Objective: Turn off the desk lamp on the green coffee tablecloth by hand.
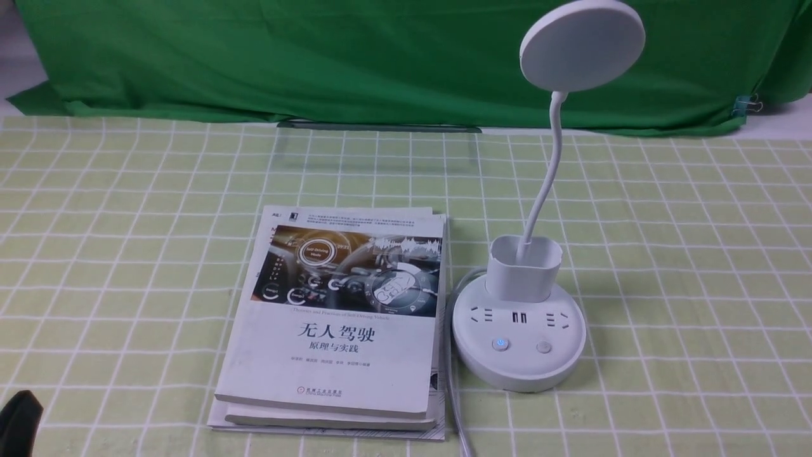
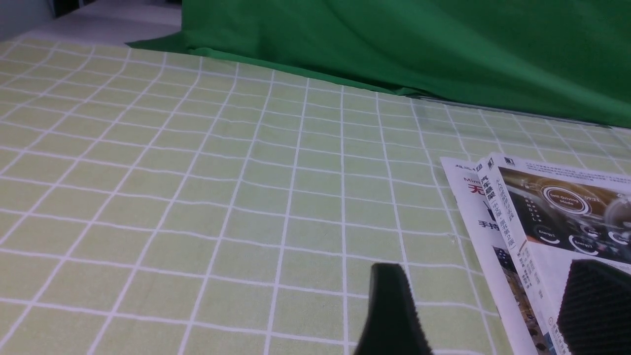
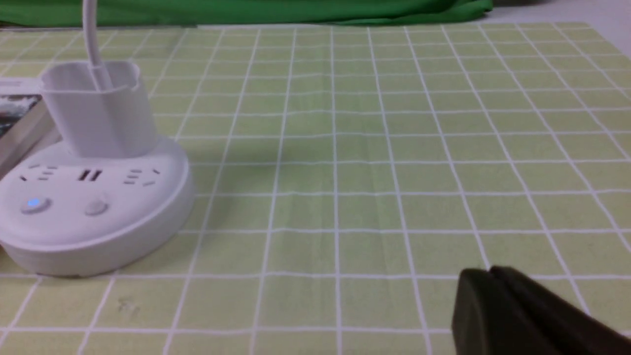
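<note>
The white desk lamp [image 1: 519,343] stands on the green checked tablecloth [image 1: 698,254], right of centre. Its disc head [image 1: 582,44] is raised on the bendy neck above the cup holder. On the base, the left button [image 1: 500,344] glows blue and the right button [image 1: 543,346] is unlit. The lamp base [image 3: 93,212] also shows in the right wrist view, well off to one side of my right gripper [image 3: 490,276], which is shut and empty, well above the cloth. My left gripper [image 2: 488,296] is open and empty, well to the left of the books.
A stack of books [image 1: 336,330] lies just left of the lamp; it also shows in the left wrist view [image 2: 542,231]. The lamp's grey cable [image 1: 453,393] runs between books and base toward the front edge. A dark green backdrop cloth [image 1: 380,57] hangs behind.
</note>
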`<state>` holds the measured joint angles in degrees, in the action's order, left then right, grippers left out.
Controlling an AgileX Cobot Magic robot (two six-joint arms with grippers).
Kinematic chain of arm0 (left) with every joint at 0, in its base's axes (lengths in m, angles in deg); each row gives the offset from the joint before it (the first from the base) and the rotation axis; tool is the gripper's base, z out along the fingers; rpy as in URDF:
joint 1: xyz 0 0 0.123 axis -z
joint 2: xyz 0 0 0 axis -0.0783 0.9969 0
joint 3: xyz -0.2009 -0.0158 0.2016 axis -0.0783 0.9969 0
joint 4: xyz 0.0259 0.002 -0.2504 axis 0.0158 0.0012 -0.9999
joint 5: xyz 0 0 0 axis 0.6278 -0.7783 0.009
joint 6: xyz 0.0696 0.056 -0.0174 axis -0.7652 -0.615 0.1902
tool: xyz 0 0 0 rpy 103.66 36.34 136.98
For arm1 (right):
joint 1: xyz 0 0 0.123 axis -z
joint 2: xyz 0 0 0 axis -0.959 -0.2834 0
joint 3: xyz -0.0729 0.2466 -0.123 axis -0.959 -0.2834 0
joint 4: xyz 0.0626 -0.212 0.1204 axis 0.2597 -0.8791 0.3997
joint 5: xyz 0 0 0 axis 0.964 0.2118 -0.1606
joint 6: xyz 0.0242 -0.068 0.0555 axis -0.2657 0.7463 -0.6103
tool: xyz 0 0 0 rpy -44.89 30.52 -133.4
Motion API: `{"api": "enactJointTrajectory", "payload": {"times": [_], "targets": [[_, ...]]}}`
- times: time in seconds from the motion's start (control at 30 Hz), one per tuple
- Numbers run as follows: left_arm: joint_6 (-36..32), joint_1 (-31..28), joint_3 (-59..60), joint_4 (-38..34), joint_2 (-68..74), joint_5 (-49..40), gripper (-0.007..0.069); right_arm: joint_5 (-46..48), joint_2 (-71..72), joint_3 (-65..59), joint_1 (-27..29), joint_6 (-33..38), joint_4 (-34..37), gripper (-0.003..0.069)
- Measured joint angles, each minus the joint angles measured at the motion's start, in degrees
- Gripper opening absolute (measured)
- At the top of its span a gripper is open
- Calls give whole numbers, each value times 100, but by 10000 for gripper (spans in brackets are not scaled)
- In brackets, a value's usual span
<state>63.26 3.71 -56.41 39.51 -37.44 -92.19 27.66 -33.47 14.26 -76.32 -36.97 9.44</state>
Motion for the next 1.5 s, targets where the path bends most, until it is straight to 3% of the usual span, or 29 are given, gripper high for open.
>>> {"api": "enactJointTrajectory", "payload": {"times": [1.5], "targets": [[0,0,0,0,0,0,410,26,0,0,0,35,-2,132]]}}
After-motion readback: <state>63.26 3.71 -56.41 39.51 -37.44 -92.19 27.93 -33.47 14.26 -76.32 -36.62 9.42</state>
